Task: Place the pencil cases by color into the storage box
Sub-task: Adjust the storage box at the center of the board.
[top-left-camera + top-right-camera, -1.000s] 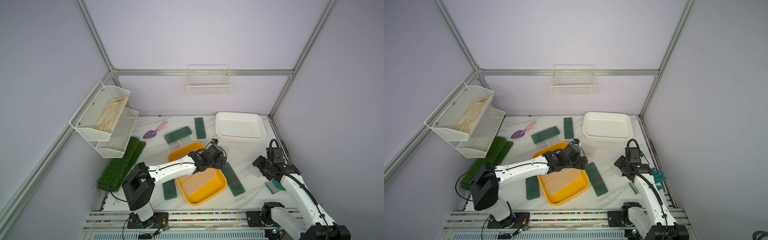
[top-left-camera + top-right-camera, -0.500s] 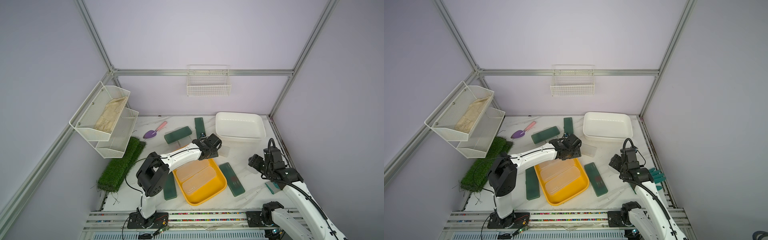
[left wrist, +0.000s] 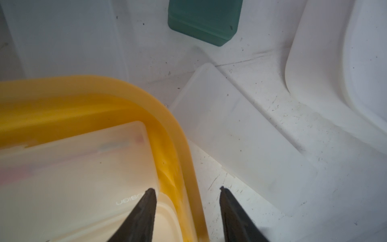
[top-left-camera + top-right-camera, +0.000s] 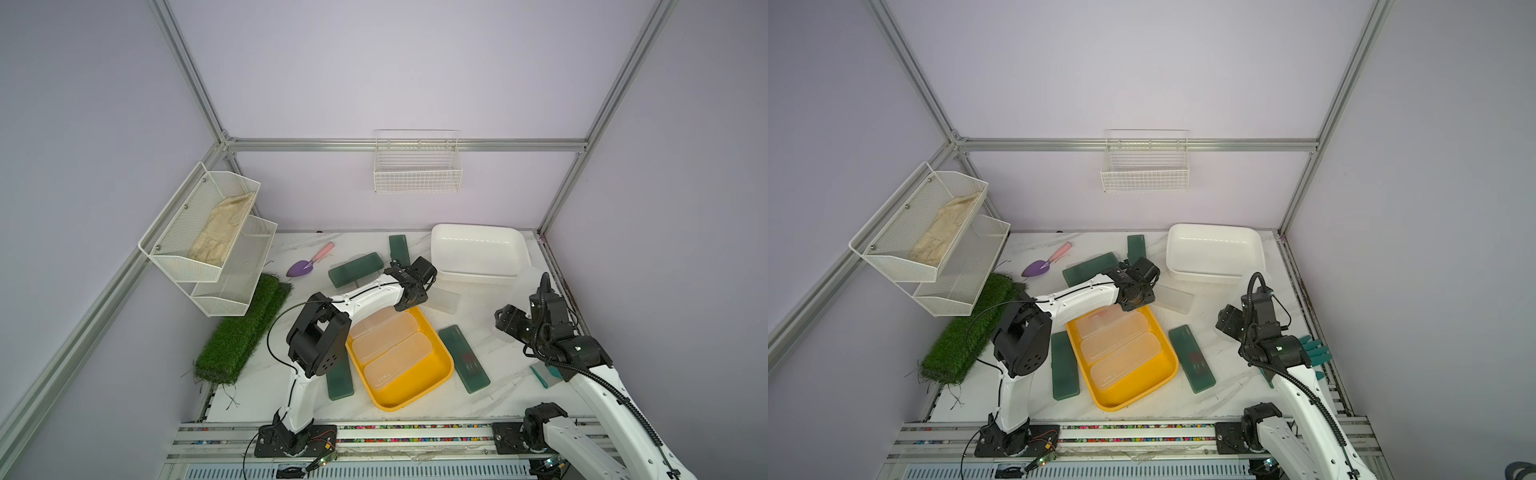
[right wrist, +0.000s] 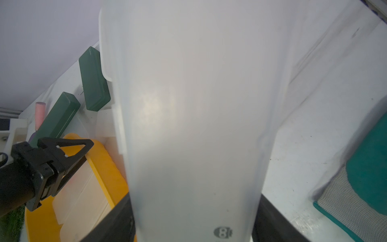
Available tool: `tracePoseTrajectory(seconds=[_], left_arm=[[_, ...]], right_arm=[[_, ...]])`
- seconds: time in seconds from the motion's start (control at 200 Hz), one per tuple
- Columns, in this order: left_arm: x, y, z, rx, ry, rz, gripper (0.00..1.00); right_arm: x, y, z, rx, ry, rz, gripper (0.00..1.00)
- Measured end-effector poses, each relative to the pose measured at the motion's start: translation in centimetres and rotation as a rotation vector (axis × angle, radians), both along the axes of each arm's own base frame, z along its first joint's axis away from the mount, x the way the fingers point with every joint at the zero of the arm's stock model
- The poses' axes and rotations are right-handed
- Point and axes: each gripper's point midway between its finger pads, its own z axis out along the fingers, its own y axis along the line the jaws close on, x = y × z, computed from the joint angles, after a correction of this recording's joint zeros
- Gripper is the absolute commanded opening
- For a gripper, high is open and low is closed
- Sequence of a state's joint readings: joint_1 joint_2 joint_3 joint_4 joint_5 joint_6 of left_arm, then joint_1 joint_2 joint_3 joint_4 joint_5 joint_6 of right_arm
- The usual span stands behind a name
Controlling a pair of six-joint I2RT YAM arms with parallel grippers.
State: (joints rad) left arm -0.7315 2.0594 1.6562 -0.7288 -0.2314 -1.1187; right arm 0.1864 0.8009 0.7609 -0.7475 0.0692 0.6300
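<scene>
Pencil cases [image 4: 388,347]: three frosted ones are lying in the yellow storage box [image 4: 432,384], green cases [image 4: 463,359] around it on the table [image 4: 503,395].
I am clamping a frosted case [image 5: 192,125] in the right gripper [image 5: 195,218], and it is blocking most of that wrist view; the left gripper [image 3: 186,188] is hanging empty, jaws apart, over the box's far corner rim.

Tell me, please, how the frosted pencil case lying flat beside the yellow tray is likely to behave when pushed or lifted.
The frosted pencil case looks like a rigid moulded box, so it probably stays stiff. Flat and low on the smooth table, it should slide rather than roll or tip. Its translucent walls suggest it is light.
</scene>
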Motion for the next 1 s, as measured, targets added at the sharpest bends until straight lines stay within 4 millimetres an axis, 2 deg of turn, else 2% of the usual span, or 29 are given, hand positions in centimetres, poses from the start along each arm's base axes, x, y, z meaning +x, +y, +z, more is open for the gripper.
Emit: tracePoseTrajectory(seconds=[0.22,0.32,0.685,0.81,1.0], left_arm=[[1.8,0.0,-1.2,-0.032,0.023,0.065,0.32],[2.3,0.3,-1.5,-0.038,0.035,0.092,0.23],[2.9,1.3,-1.4,-0.088,0.054,0.206,0.15],[3.6,2.4,-1.4,-0.103,0.048,0.283,0.12],[4.4,4.4,-1.1,-0.123,0.033,0.427,0.12]], right_arm=[[0.1,0.5,0.1,0.007,-0.003,0.028,0.57],[0.1,0.8,0.2,0.01,-0.009,0.042,0.57],[0.3,1.7,1.0,0.025,-0.03,0.082,0.57],[0.3,2.0,1.1,0.031,-0.031,0.096,0.56],[0.3,2.4,0.8,0.031,-0.019,0.109,0.56]])
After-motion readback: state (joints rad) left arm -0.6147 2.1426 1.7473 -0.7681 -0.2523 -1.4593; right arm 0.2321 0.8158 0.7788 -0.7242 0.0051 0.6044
